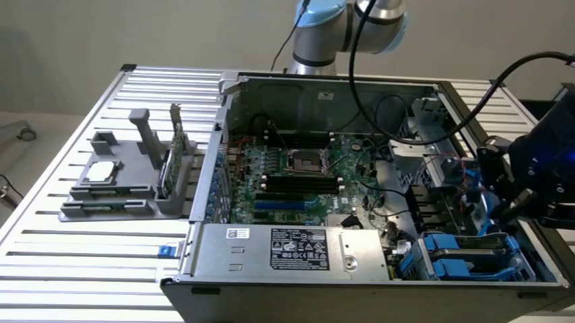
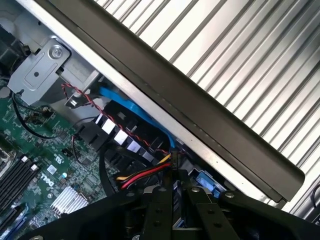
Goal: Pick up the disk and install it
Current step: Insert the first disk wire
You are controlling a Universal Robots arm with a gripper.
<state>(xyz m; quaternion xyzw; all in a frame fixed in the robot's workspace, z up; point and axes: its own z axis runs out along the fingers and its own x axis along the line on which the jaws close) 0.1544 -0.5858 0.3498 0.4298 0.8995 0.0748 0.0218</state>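
My gripper point(image 1: 514, 205) hangs over the exterior view's right side of the open computer case point(image 1: 314, 269), just above the blue drive cage point(image 1: 467, 259) in the near corner. In the wrist view, my gripper point(image 2: 176, 207) has its black fingers point(image 2: 159, 212) close together. The black connector of the red-yellow power wires sits between them. The wires run out from the fingertips. A bit of blue plastic point(image 2: 206, 181) shows just past the fingertips, beside the case wall point(image 2: 200, 120).
The motherboard point(image 1: 297, 182) and a blue data cable point(image 2: 135, 112) lie close below the gripper. A grey fixture point(image 1: 126, 188) with a chip and cards stands at the exterior view's left. The power supply point(image 1: 287, 249) fills the case's near side.
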